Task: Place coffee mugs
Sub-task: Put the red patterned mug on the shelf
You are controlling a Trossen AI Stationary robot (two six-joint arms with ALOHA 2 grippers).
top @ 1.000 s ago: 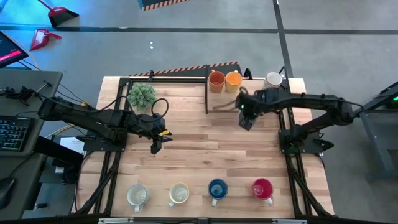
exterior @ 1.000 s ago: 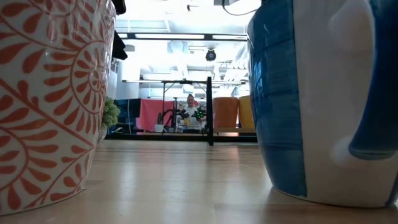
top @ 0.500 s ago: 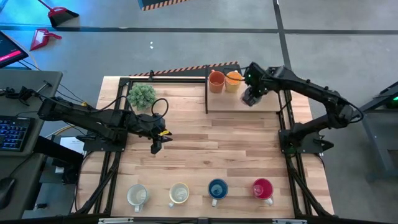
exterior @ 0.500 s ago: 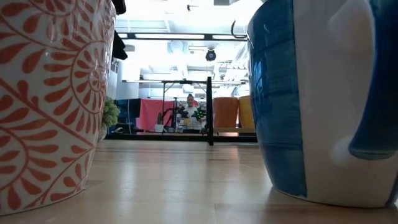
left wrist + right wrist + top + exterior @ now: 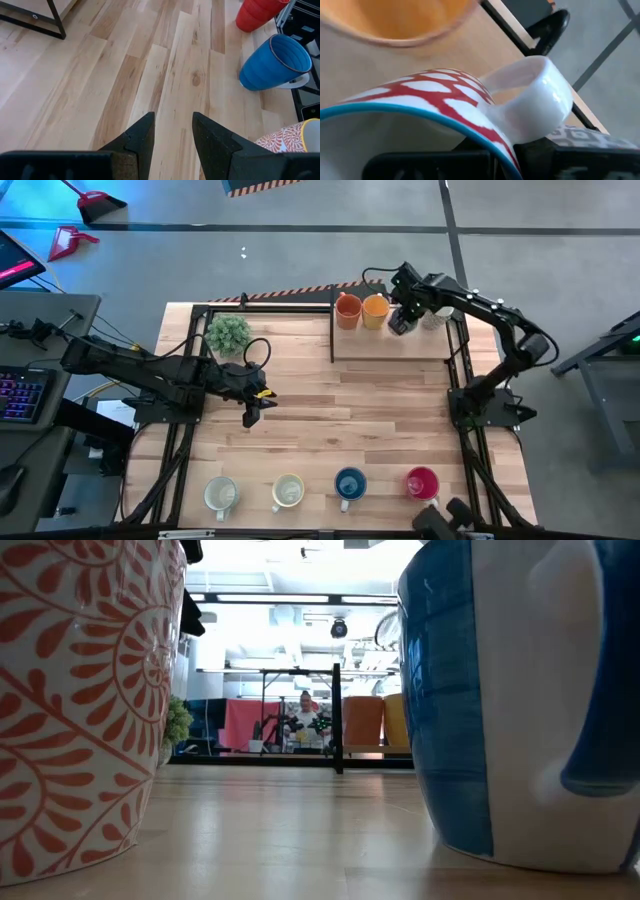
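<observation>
My right gripper (image 5: 403,316) is over the low shelf at the table's far right, next to two orange mugs (image 5: 361,310), and is shut on a white mug with a red pattern and a blue rim (image 5: 435,95). A white mug (image 5: 438,309) stands just right of it. My left gripper (image 5: 250,412) hovers open above bare wood at the table's left middle. Along the near edge stand a white mug (image 5: 220,493), a cream patterned mug (image 5: 288,492), a blue mug (image 5: 350,483) and a red-pink mug (image 5: 423,482). My right gripper has the patterned mug by its blue rim (image 5: 492,142), right beside the root of the white handle (image 5: 540,95). One finger is inside the mug and one outside. I cannot tell whether the mug's base touches the shelf.
A green potted plant (image 5: 228,332) stands at the far left of the table. The black-framed shelf (image 5: 390,345) takes up the far right corner. The wide middle of the table (image 5: 340,415) is bare wood. The low view is filled by the cream patterned mug (image 5: 80,700) and the blue mug (image 5: 520,700).
My right gripper has travelled toward the table's far edge, from in front of the shelf to over its back part beside the orange mugs, turning as it went and carrying the patterned mug with it.
</observation>
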